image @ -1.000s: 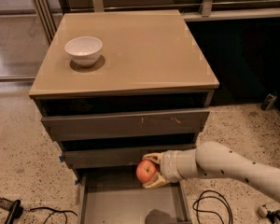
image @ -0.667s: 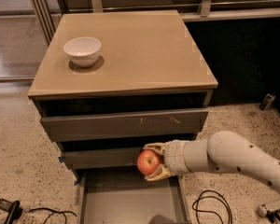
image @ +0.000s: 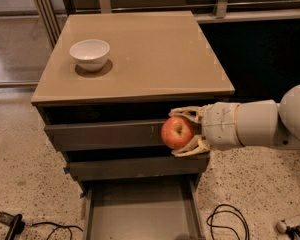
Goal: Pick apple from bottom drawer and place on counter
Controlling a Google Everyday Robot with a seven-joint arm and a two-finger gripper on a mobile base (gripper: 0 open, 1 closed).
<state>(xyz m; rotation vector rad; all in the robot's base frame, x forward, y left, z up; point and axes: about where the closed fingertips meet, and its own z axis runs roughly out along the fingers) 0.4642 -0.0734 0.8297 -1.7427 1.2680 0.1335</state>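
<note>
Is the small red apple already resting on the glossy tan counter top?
No, the white two-finger gripper holds the red apple in front of the grey drawer fronts, below the tan counter.

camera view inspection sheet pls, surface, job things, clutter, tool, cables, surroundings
surface: tan counter holds a white bowl near its left edge
job's things: apple held in the air in front of the closed drawers, below the counter's front edge; bottom drawer pulled open, grey floor showing
clutter: nothing seen beyond the bowl
tool: tool at the cabinet's front right, one finger above and one below the apple, shut on it
cables: black loop on the floor right of the bottom drawer; black cable with plug at lower left
surroundings: speckled floor; white item at lower right, cut off by the edge
</note>
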